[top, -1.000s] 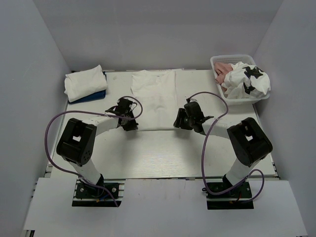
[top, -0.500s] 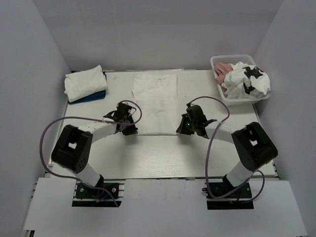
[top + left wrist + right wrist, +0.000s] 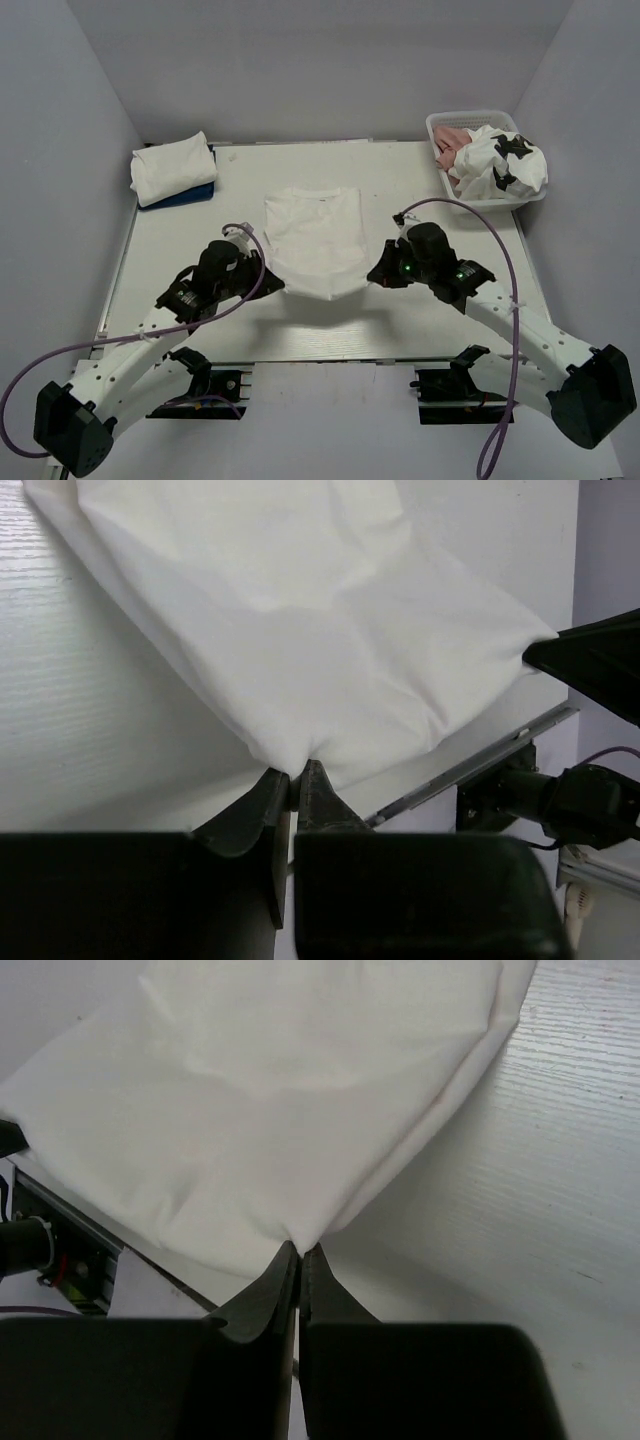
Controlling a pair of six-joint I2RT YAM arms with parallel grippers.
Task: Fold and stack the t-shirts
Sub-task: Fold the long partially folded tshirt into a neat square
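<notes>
Top camera looks down; both wrist cameras closely share the t-shirt.

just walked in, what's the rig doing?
Both arms are mid-fold on the plain white cloth t-shirt: the left claw and right claw are each shut on a near corner, lifting that edge. A folded white tee lies on a folded blue one far left. The white plastic lattice basket far right holds a black-patched white tee and a pink one.

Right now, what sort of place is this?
Likely a robot test bench, not a home: a white table boxed in by grey walls, two arms bolted at its edge, left hand and right hand pinching a white shirt, with a folded stack and a basket of crumpled tees.
</notes>
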